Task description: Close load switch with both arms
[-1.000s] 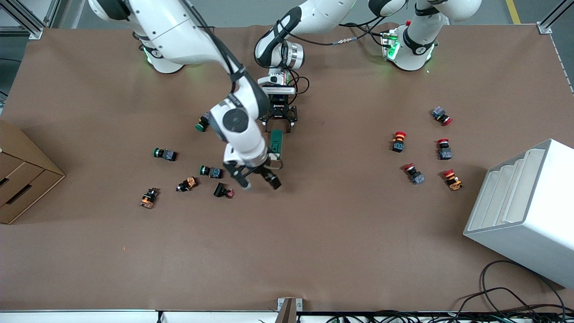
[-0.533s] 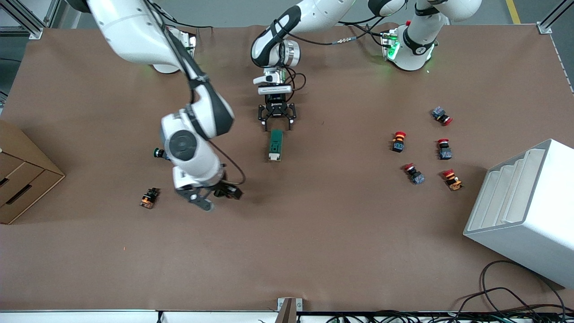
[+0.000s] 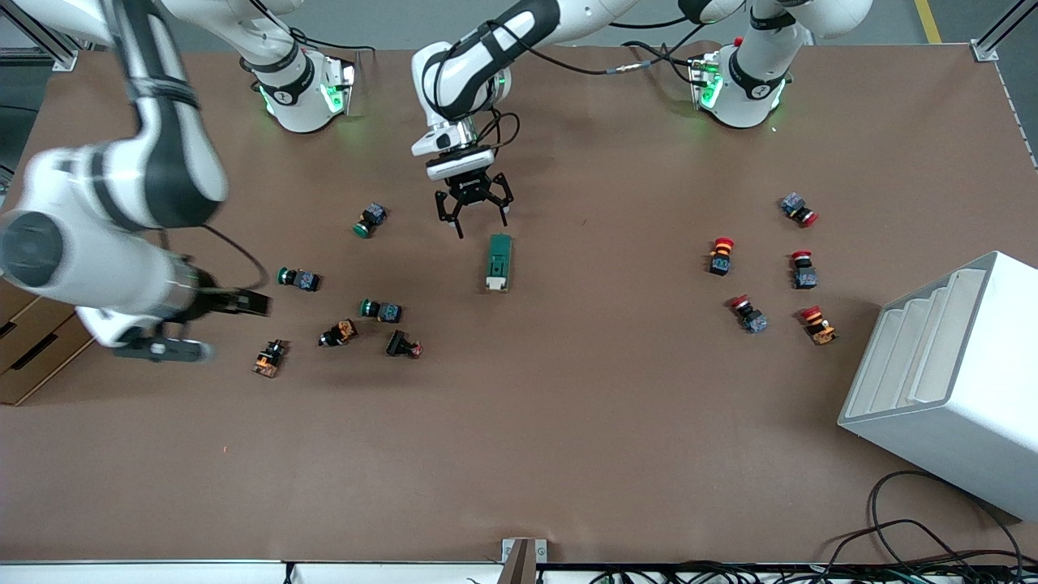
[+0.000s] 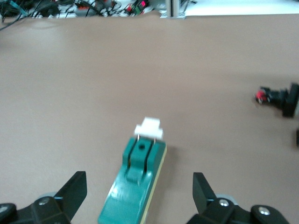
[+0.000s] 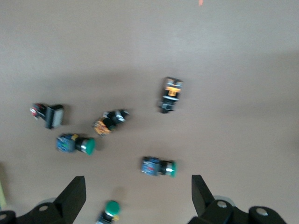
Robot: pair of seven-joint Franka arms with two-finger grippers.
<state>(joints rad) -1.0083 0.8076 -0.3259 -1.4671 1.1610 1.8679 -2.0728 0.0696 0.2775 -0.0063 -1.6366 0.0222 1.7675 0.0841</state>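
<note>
— Fingers first: what do we have on the right gripper (image 3: 190, 324)?

— We see its two fingers spread wide with nothing between them, high over the table at the right arm's end, near the cardboard box (image 3: 36, 341). In its wrist view the gripper (image 5: 135, 198) looks down on scattered push-buttons (image 5: 159, 166).

— And the load switch (image 3: 498, 262)?

— We find it lying flat on the table close to the left gripper, well apart from the right gripper. Its long axis runs from the front camera toward the bases; the white tab (image 3: 495, 284) end points toward the front camera, the green end toward the bases.

— Where does it sit against the left gripper (image 3: 473, 212)?

— We see that gripper just above the switch's green end, fingers wide apart and empty. In the left wrist view the switch (image 4: 135, 189) lies between the two fingers (image 4: 74, 191) without touching either, its tab (image 4: 149, 128) pointing away from the gripper (image 4: 140, 196).

— Farther out?

— Red-capped buttons (image 3: 720, 253) lie toward the left arm's end, beside a white stepped bin (image 3: 945, 381).
</note>
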